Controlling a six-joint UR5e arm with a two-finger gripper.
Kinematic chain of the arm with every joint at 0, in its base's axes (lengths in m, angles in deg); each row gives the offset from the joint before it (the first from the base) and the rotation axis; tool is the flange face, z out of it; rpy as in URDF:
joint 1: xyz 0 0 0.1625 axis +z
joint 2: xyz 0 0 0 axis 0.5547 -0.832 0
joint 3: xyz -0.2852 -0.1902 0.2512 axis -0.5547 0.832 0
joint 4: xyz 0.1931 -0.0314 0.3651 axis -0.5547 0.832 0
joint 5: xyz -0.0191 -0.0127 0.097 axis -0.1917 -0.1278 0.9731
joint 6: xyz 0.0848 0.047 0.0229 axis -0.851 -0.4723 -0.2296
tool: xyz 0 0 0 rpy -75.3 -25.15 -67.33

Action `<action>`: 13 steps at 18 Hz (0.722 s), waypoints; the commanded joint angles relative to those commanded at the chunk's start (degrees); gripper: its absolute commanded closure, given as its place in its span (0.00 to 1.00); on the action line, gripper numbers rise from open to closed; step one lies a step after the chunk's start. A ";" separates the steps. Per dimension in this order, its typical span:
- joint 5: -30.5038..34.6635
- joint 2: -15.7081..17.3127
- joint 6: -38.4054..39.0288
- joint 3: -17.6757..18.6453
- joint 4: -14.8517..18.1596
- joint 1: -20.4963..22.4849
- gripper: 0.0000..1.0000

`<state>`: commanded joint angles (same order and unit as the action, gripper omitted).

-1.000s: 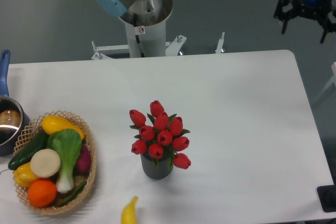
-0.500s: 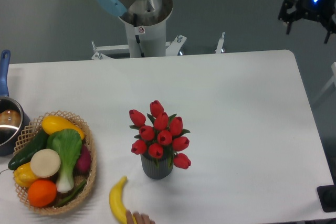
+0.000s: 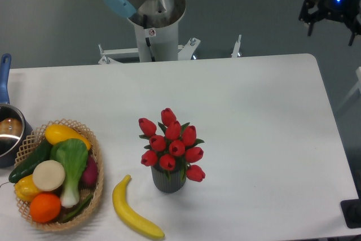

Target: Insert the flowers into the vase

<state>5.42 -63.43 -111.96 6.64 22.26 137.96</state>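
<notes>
Flowers (image 3: pixel 172 142) seated in vase (image 3: pixel 168 180)
The tool (image 3: pixel 331 23) is seen spread, released, well beyond the worktop (image 3: pixel 254 111).

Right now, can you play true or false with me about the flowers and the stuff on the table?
1. The flowers stand in the vase. True.
2. The gripper is holding the flowers. False: it is up at the top right, off past the table's corner, holding nothing.
3. A banana lies on the table between the basket and the vase. True.
4. The vase has tipped over. False: it stands upright.
5. The basket sits to the right of the vase in the picture. False: it is at the left, full of vegetables and fruit.
</notes>
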 joint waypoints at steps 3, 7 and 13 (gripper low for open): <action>0.09 0.00 0.00 0.00 -0.09 0.00 0.00; 0.09 0.00 0.09 0.26 -0.26 0.00 0.00; 0.00 0.09 0.00 0.97 -0.70 0.09 0.00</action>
<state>5.42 -63.34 -111.96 7.61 21.56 138.05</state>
